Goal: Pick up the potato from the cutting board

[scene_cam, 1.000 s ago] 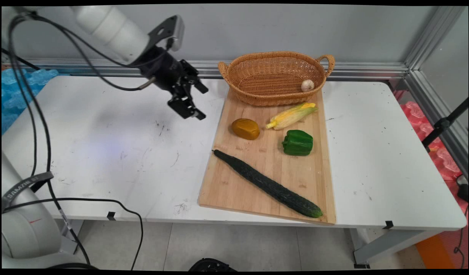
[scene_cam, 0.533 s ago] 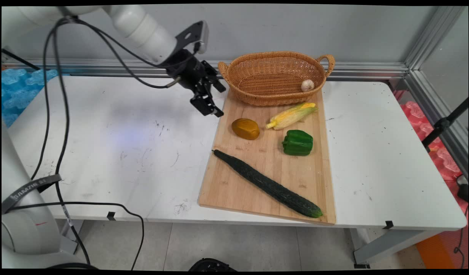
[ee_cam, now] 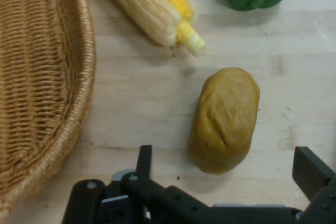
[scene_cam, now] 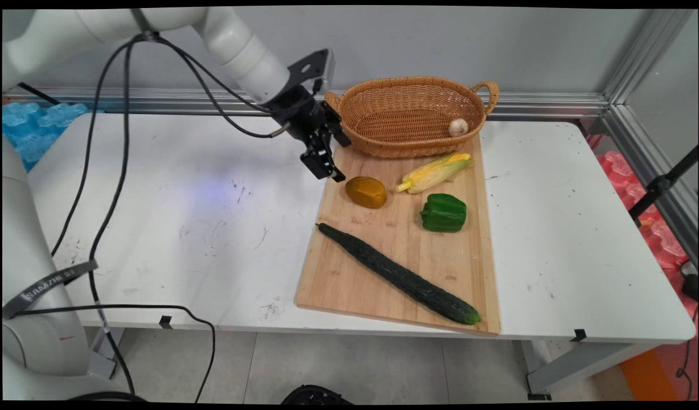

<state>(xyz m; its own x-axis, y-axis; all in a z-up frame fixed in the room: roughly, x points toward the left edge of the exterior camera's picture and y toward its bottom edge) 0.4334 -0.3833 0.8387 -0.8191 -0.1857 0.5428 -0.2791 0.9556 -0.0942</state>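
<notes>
hand (scene_cam: 333, 158) spread, empty | above board (scene_cam: 349, 273) edge | nearest potato (scene_cam: 366, 192)

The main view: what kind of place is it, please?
Probably a robotics lab test bench: a white table framed by aluminium rails, with a cutting board, basket and vegetables laid out.

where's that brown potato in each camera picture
Main view: the potato lies on the cutting board, just right of the open claw.
Hand view: right of centre, just above the claw.
Shared landmark: the corn cob beside it.
</notes>
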